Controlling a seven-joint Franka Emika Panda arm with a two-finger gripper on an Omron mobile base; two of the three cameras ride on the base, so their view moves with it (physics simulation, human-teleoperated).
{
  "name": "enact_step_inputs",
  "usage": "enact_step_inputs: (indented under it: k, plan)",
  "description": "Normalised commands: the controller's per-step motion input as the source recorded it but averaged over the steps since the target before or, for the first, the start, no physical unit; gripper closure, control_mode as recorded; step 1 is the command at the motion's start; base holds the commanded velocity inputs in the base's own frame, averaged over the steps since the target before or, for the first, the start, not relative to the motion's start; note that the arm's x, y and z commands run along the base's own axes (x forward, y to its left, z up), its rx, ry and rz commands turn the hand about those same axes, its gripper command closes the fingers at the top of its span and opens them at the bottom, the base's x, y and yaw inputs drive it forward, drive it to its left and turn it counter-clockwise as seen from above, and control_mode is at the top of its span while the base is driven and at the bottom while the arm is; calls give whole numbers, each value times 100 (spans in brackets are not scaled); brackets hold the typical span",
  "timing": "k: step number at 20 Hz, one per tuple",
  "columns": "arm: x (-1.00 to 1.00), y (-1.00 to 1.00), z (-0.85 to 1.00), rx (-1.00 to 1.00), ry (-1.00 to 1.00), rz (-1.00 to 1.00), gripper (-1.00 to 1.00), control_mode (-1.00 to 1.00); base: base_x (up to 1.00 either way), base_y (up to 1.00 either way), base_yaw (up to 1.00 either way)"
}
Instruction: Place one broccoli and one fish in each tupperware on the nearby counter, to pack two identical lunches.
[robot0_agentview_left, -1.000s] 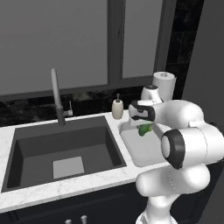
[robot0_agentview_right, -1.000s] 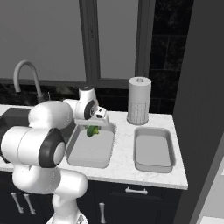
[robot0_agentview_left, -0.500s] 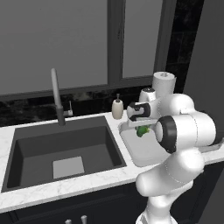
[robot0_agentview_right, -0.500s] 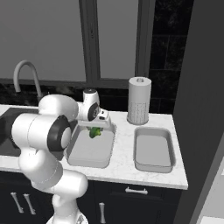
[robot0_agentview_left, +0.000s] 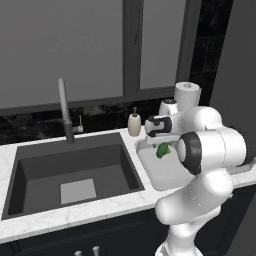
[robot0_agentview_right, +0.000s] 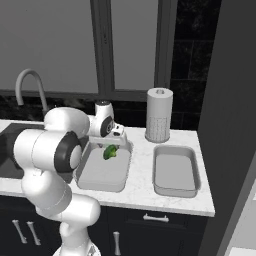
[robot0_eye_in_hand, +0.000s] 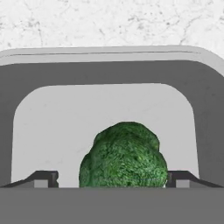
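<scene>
— Looking at the broccoli: where is it?
— Between the spread jaws of the gripper, over the left tray; I can't tell if it touches the floor.
— How would it handle?
— Probably light, crumbly on top; best pinched at the stem.
— Arm pose?
— Folded, hand pointing down over the tray's far end on the counter. Right tray holds nothing.

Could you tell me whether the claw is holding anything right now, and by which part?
Probably nothing: the claw stands wide open, and the broccoli sits between its fingertips over the tray.
</scene>
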Motion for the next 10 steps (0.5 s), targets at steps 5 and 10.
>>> enact_step_inputs:
  k: [5, 10]
  plan:
    - [-72, 0, 47, -1, 0, 0, -100, -100, 0, 0, 0]
    - [-100, 0, 55, -2, 1, 0, -100, -100, 0, 0, 0]
